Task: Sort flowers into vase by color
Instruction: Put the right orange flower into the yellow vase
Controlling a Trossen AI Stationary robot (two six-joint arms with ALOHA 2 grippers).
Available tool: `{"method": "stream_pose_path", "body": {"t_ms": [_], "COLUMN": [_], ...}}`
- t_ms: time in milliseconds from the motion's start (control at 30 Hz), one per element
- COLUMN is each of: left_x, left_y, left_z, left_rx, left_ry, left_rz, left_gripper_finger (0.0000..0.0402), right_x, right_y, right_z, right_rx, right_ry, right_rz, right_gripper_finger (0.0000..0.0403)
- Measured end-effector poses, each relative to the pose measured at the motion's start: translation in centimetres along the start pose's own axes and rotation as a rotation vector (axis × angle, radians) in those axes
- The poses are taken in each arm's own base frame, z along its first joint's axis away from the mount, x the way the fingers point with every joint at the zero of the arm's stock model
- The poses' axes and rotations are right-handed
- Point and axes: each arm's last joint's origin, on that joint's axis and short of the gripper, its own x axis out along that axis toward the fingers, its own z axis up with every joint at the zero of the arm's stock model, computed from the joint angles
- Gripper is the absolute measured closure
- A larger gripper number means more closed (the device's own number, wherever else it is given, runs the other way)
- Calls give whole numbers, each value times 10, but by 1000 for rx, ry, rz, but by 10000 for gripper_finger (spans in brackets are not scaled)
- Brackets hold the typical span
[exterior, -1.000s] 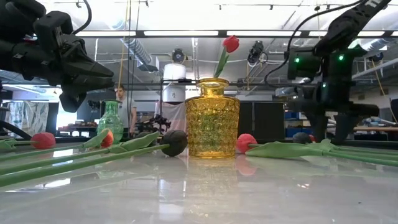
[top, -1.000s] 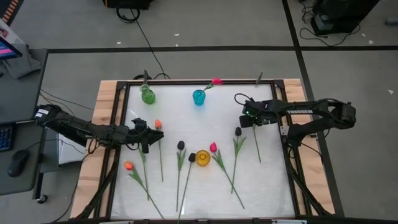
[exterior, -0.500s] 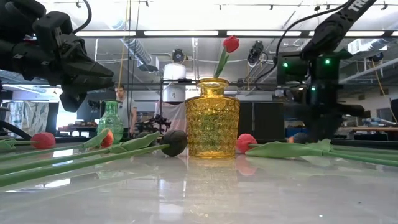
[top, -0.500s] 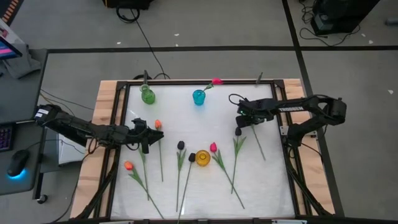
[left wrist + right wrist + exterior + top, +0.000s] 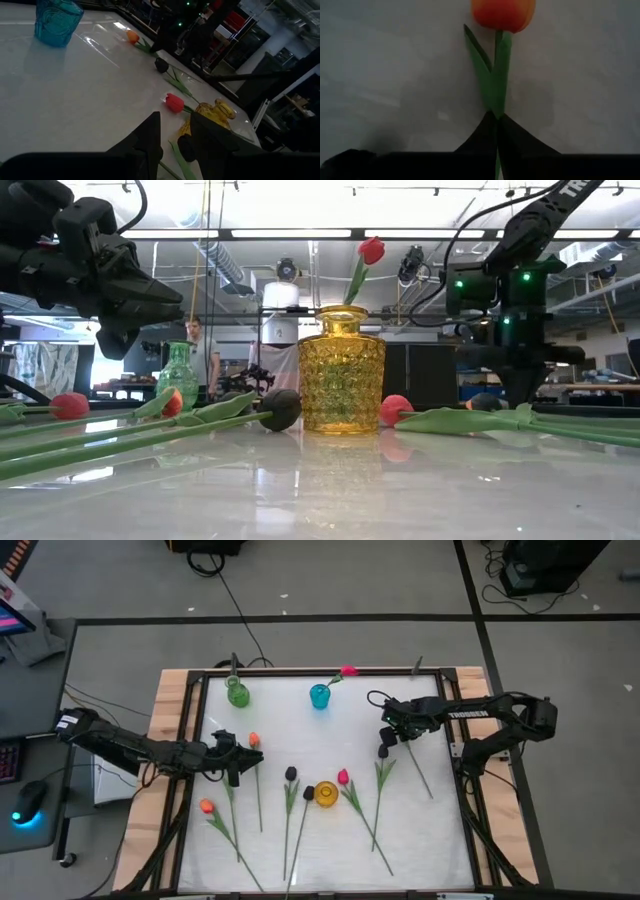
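I see a computer mouse (image 5: 29, 801) on the desk beside my table (image 5: 172, 710), black cables (image 5: 232, 600) trailing over the grey floor, and a person (image 5: 203, 352) standing far back in the room.

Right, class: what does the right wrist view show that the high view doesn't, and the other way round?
Right wrist only: the orange bud, and the jaws shut on the stem just below its leaves. High only: the green vase, blue vase and yellow vase, plus other tulips lying on the table. Both: the right gripper gripping that green stem.
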Motion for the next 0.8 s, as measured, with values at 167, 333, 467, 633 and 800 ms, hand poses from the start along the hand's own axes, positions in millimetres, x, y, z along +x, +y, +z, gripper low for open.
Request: {"method": "stream_pose_path", "body": {"t_ms": [167,333,467,633,800], "left_x": [0,0,0,0,0], "left_y": [0,0,0,0,0], "left_z": [0,0,0,0,0], "left_rx": [0,0,1,1,2], "left_ry": [0,0,0,1,0], "left_rz": [0,0,0,1,1], "left_gripper_finger": [290,289,289,289,289], "right_x": [-10,-32,-55,-86,-122], "right_y": [-3,-9,-15,-24,-23], "right_z": [-1,-5,-10,-17,-23], "right_rx": [-3,14,24,26,-36], "right_ry": [-7,-58,-140,-258,-445], "right_rz": [42,133,244,437,733], "right_gripper_finger": [395,396,396,397,396]}}
